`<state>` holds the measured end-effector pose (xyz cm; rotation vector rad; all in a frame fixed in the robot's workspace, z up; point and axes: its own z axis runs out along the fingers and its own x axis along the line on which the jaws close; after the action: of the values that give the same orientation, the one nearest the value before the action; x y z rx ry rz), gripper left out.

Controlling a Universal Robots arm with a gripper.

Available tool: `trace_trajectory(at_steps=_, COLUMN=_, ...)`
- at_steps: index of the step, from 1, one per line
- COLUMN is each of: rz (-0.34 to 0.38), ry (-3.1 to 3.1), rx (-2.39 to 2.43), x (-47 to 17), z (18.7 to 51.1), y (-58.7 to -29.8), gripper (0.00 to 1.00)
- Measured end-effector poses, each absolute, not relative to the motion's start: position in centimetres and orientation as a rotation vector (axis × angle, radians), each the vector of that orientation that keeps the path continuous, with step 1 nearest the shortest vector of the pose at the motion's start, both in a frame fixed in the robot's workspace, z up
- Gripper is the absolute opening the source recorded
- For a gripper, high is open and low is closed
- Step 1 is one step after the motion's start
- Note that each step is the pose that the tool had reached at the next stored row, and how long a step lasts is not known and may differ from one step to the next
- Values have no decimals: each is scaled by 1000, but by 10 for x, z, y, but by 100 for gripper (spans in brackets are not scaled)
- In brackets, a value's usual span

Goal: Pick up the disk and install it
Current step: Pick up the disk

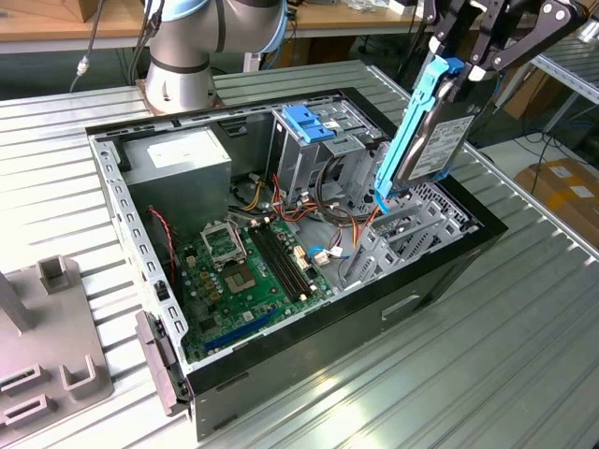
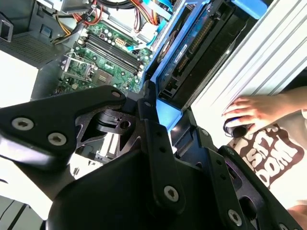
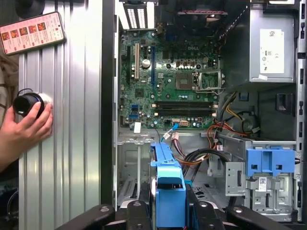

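Exterior view first, says A: what does the gripper (image 1: 460, 61) hold?

B: It holds the disk (image 1: 432, 140). Its fingers are squeezed tight on the blue top end. The disk hangs almost straight up, leaning a bit, on the exterior view's right.

A: Where is the low end?

B: Right at the grey rack (image 1: 412, 229) in the corner of the computer box (image 1: 374, 313). I cannot tell if it touches the rack. It is not in all the way, so the job is not done.

A: What could go wrong?

B: I think the disk could get stuck. It leans, so a corner may bump the rack edge and not slide in.

A: Anything else?

B: The red and orange wires (image 1: 328, 210) lie close by. They could get pinched if the disk goes off to the side.

A: Could it fall?

B: Maybe. The fingers grab just the plastic end, and the heavy part hangs below. A hard bump could twist it loose.

A: And the hand (image 3: 24, 127) in the first wrist view?

B: It rests on the table (image 3: 72, 120) beside the box. It is well apart from the disk.
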<state>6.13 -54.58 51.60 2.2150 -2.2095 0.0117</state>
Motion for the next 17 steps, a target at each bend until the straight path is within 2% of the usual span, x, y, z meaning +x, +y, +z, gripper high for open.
trace_trajectory(at_steps=8, rz=11, ry=-2212, rx=2213, x=65, z=493, y=-554, gripper=36)
trace_trajectory(at_steps=17, rz=12, ry=-2212, rx=2213, x=66, z=490, y=-554, gripper=36)
